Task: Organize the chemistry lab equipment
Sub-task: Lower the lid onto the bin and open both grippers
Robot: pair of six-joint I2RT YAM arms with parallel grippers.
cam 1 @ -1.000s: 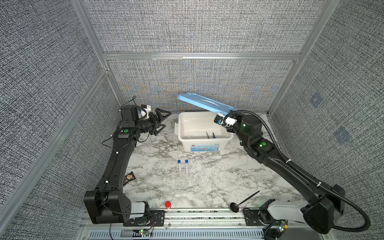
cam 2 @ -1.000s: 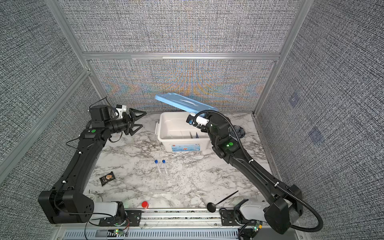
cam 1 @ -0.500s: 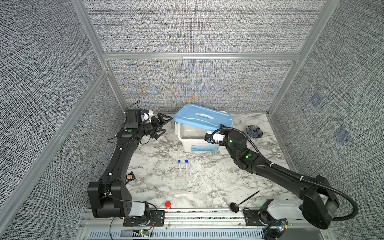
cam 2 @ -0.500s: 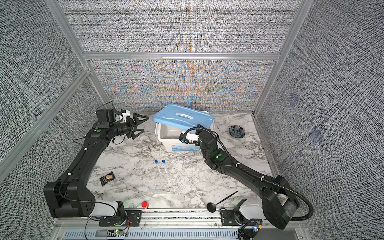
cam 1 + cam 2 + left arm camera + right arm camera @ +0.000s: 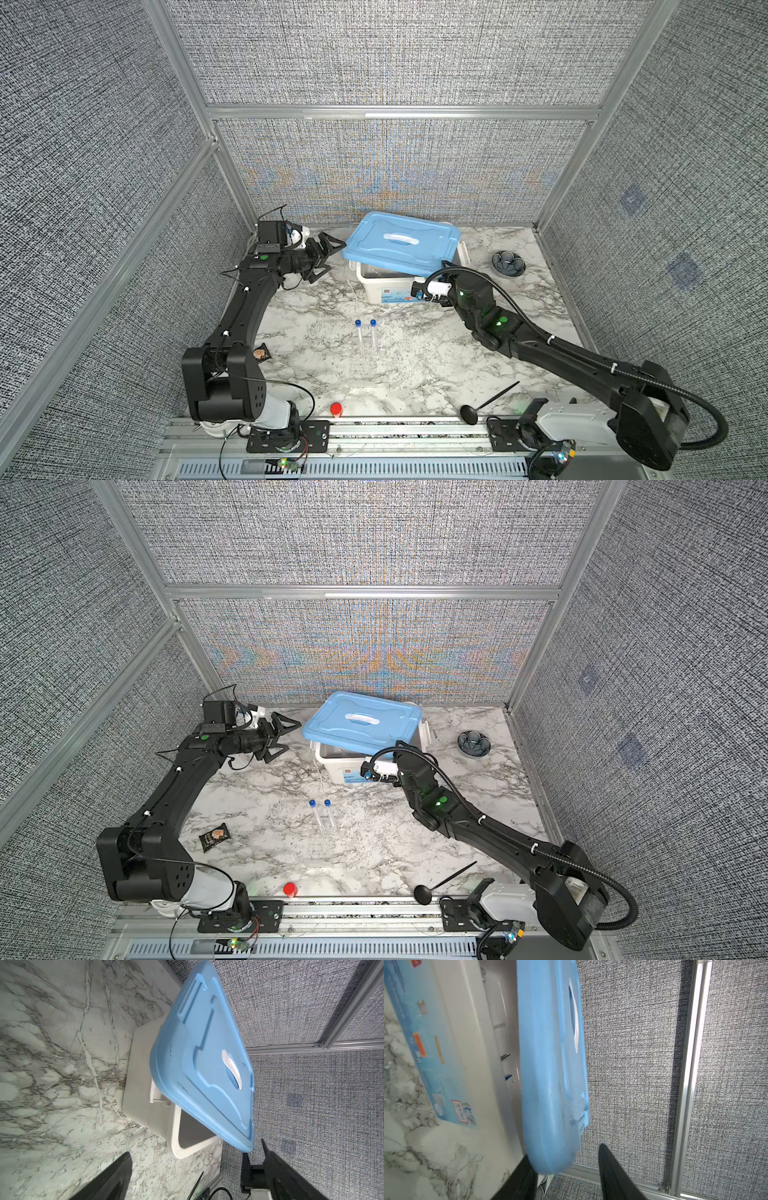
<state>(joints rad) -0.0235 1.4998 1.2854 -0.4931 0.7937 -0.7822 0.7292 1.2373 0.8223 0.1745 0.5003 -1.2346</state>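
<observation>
A white storage box (image 5: 388, 291) stands at the middle of the worktop's (image 5: 415, 365) back edge. Its blue lid (image 5: 399, 249) lies on it askew and tilted, not seated. The lid's left end juts past the box's left side, and the box's front rim and part of its inside show beneath the lid in both top views.

The left hand (image 5: 337, 255) hangs in the air just beside the lid's jutting left corner, with its jaws spread wide and nothing between them. In the left wrist view that corner sits clear of both fingers.

The right hand (image 5: 564, 1153) is at the lid's front right corner. In the right wrist view its jaws stand apart around that corner. One finger (image 5: 521, 1180) lies under the lid on the box side and the other (image 5: 612, 1169) is clear of the lid's top, so the lid is not clamped. In the top views the lid and wrist hide these fingers.

The two blue-capped tubes (image 5: 360, 334) lie side by side near the middle of the worktop, in front of the box and well apart from both hands. Their caps point toward the back edge. In the right wrist view a dark tip (image 5: 505, 1056) and a blue tip (image 5: 508, 1078) show inside the box under the lid, too little to name.

A black ladle (image 5: 486, 405) lies at the front edge toward the right front corner, and a small red object (image 5: 336, 409) lies at the front edge left of the middle. A grey-blue flower-shaped dish (image 5: 508, 263) sits near the back right corner, and a small dark packet (image 5: 215, 836) lies toward the left edge.
</observation>
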